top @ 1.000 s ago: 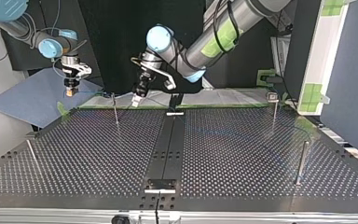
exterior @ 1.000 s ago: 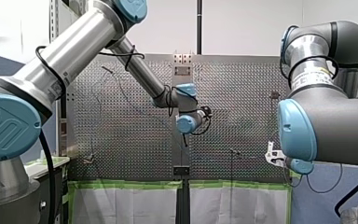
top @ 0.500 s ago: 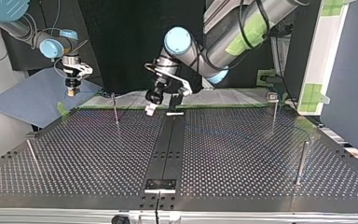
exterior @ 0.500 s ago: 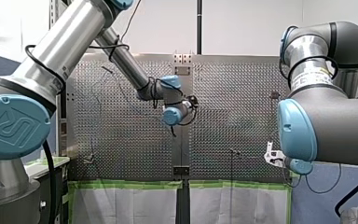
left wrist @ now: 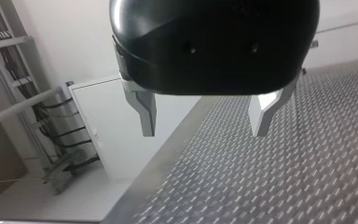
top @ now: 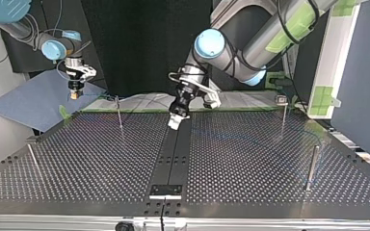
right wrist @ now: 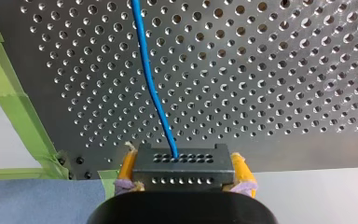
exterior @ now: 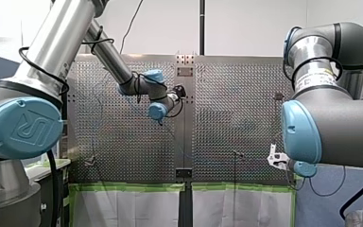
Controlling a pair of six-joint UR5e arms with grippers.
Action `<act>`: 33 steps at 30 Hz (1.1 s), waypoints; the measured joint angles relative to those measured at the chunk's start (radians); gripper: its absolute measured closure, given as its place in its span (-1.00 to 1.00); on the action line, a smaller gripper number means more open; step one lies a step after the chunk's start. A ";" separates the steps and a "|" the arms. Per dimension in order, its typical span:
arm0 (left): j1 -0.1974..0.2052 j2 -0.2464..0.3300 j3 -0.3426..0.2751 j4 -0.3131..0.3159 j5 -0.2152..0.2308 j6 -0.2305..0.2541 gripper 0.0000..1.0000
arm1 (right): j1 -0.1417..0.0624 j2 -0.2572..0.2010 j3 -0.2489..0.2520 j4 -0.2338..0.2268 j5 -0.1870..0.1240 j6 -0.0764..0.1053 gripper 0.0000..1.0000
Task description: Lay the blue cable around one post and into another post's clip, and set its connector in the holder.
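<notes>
Blue cable (right wrist: 150, 88) into connector (right wrist: 182, 175), connector clamped in my right claw (right wrist: 183, 164)

The letters "UR" are seen embossed, tilted, on the big blue cap (exterior: 22, 127) of the left arm (exterior: 52, 56) in the front view. A pale label (exterior: 317, 75) with a yellow patch is stuck on the silver joint of the right arm (exterior: 340, 127), but its print is too small to be read. A small plate (exterior: 185, 71) is fixed at the far edge of the table (exterior: 236, 109); its marking cannot be made out.
</notes>
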 joint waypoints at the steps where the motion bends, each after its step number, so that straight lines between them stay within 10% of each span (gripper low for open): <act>1: 0.008 0.008 -0.008 0.007 0.001 0.005 -1.00 | 0.000 0.000 0.000 0.000 0.000 0.000 1.00; 33: 0.029 0.083 -0.294 -0.030 -0.057 0.057 -1.00 | 0.011 0.003 -0.001 -0.003 0.000 0.002 1.00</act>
